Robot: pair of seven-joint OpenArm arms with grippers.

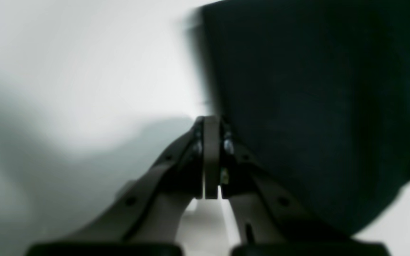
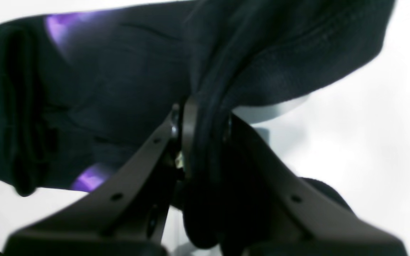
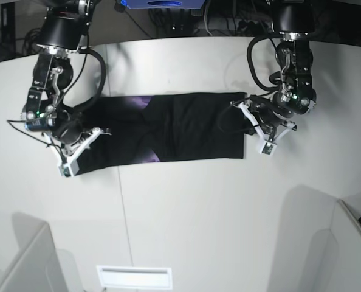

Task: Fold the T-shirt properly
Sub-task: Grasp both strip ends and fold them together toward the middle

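Observation:
The black T-shirt (image 3: 180, 128) lies on the white table (image 3: 186, 207) as a long flat strip running left to right, with bits of purple print (image 3: 138, 102) showing at its folds. My right gripper (image 3: 92, 135) is at the strip's left end. In the right wrist view that gripper (image 2: 205, 106) is shut on a thick bunch of the T-shirt (image 2: 119, 89). My left gripper (image 3: 244, 118) sits at the strip's right edge. In the left wrist view this gripper (image 1: 212, 119) is shut, pads together, with the T-shirt (image 1: 315, 106) just to its right and no cloth visible between the pads.
Grey partition panels stand at the front left (image 3: 22, 255) and front right (image 3: 326, 243). A white slotted plate (image 3: 134, 277) lies at the front edge. Cables and dark equipment (image 3: 229, 18) run behind the table's far edge.

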